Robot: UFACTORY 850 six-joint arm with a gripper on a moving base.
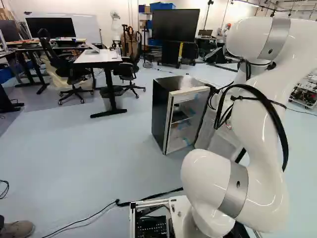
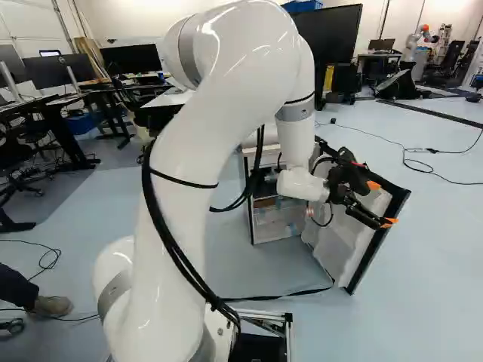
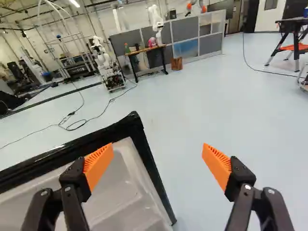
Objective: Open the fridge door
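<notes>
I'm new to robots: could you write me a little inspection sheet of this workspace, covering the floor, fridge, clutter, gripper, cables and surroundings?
Surface: pale, smooth-looking floor under the fridge.
Job's things: the fridge stands upright; its door is well open, shelves visible inside.
Clutter: a loose cable lies looped on the floor beyond the door.
Gripper: the gripper is open by the door, its fingers wide apart, not gripping; whether one touches the door, I cannot tell.
Cables: black hoses are strapped along the arm; a thin black cord trails over the floor near its base.
Surroundings: desk, office chairs, large screen, another robot.
</notes>
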